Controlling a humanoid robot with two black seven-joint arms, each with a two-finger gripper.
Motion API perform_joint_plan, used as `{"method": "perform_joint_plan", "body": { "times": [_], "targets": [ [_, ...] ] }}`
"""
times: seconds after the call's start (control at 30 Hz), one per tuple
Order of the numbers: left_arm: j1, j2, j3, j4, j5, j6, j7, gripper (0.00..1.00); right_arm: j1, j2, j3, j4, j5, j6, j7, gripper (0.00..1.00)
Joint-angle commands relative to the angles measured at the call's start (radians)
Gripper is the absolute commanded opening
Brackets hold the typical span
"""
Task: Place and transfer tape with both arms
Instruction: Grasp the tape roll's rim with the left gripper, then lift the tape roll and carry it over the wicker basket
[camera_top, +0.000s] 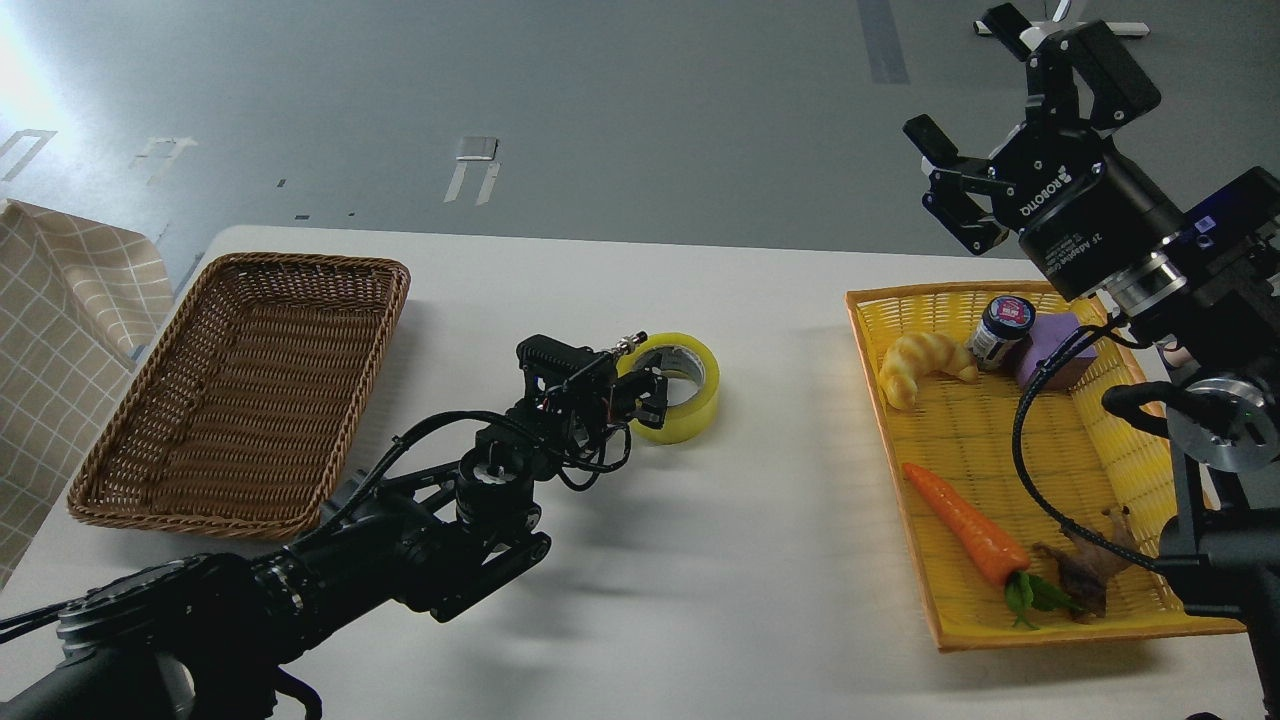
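The tape (690, 400), a yellow translucent roll with a grey-white core, lies flat on the white table (700, 560) near its middle. My left gripper (648, 392) reaches in from the lower left and is closed on the roll's near left wall, one finger inside the core and one outside. My right gripper (962, 80) is held high above the table's far right, over the back of the yellow tray (1060, 630). Its fingers are spread wide and hold nothing.
A brown wicker basket (120, 505) stands at the left, with checked cloth (60, 330) beyond it. The yellow tray at the right holds a croissant toy (920, 365), a small jar (1000, 330), a purple block (1050, 350), a carrot (965, 525) and a brown root piece (1085, 575).
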Motion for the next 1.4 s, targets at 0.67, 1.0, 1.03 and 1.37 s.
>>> {"method": "perform_joint_plan", "body": {
  "times": [0.67, 1.0, 1.03, 1.37],
  "targets": [
    [-0.151, 0.026, 0.000, -0.055, -0.093, -0.031, -0.002, 0.05, -0.012, -0.001, 0.000, -0.002, -0.009, 0.000, 0.001, 0.98],
    [-0.211, 0.228, 0.000, -0.198, -0.109, -0.120, -0.002, 0.05, -0.012, 0.001, 0.000, -0.004, -0.009, 0.000, 0.003, 0.98],
    [-0.217, 0.247, 0.000, -0.208, -0.109, -0.123, -0.002, 0.05, -0.012, 0.001, 0.000, -0.004, -0.009, 0.000, 0.003, 0.98],
    [-0.263, 0.583, 0.000, -0.334, -0.106, -0.157, -0.115, 0.05, -0.006, 0.005, -0.002, -0.005, -0.009, 0.000, 0.001, 0.98]
  ]
}}
